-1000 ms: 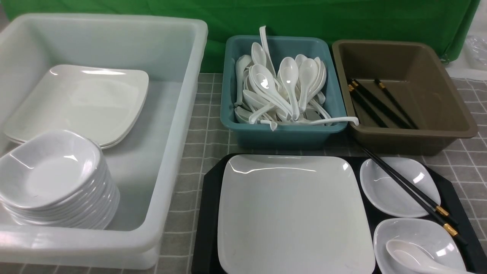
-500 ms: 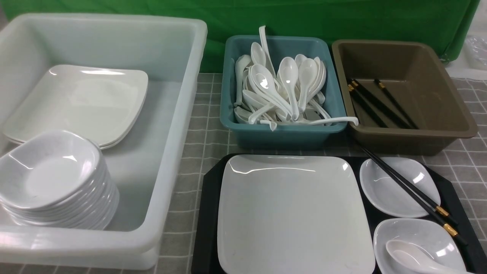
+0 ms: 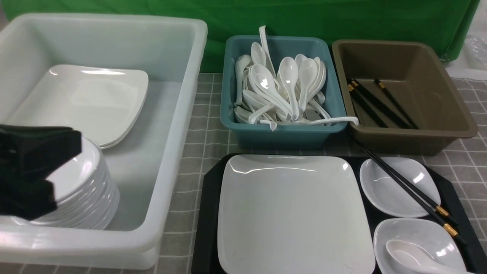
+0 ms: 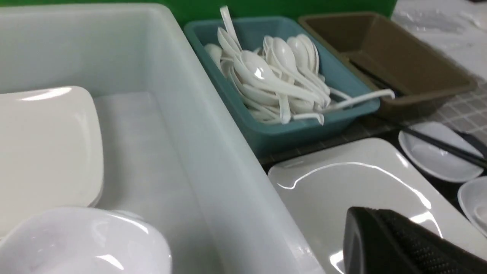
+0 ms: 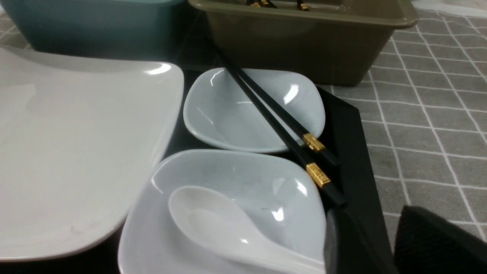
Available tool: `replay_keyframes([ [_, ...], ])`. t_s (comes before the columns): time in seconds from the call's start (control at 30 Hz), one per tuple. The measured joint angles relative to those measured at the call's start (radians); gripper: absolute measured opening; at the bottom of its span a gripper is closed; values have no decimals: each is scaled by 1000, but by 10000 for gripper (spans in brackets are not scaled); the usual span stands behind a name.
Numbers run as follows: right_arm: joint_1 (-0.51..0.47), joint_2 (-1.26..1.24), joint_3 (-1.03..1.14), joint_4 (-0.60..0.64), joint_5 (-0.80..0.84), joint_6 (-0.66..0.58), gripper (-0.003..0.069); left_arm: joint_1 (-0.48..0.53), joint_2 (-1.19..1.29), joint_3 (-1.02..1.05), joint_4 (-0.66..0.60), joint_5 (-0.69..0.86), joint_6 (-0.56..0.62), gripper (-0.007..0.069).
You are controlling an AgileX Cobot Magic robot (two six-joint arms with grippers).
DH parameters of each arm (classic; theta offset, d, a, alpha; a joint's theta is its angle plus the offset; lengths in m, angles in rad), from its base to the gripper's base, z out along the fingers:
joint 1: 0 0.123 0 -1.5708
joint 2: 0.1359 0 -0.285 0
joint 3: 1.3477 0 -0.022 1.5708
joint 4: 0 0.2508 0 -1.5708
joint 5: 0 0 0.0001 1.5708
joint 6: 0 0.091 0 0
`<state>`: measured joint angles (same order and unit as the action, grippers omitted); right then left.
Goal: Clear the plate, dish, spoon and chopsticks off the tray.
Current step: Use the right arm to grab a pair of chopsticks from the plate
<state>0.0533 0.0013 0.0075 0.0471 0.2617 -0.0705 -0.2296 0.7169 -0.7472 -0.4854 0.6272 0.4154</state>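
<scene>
My left end effector (image 3: 42,171), pressed together, hangs over the dish stack (image 3: 87,194) in the white bin (image 3: 182,114). My right end effector (image 5: 374,228), spread and empty, sits at the tray (image 3: 207,213) right rim. Plate (image 3: 293,213), spoon (image 3: 411,257) and chopsticks (image 3: 403,186) occupy the tray.

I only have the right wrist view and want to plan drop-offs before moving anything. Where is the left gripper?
Observer: The left gripper is at the white tub, covering part of the stack of small dishes as seen from the front.
Operator: What's in the teal bin? I see only its outside wall.
Observer: The teal bin holds a heap of white spoons.
Operator: Are there any plates off the tray?
Observer: Yes, square white plates lie stacked in that tub, behind the dish stack.
</scene>
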Motion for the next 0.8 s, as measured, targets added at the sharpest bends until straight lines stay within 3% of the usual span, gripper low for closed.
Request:
replay_keyframes([
  [0.3,0,0,0,0,-16,0,240,-53,168,-3,-5,-127,-2,20],
  [0.4,0,0,0,30,-71,50,240,-53,172,-3,-5,-122,-1,20],
  [0.6,0,0,0,120,-314,446,240,-53,81,-3,-75,-46,111,20],
  [0.7,3,0,0,124,-364,517,239,-57,22,-3,-109,-5,134,20],
  [0.8,32,28,-57,128,-244,499,227,-59,-23,-3,-116,0,139,20],
])
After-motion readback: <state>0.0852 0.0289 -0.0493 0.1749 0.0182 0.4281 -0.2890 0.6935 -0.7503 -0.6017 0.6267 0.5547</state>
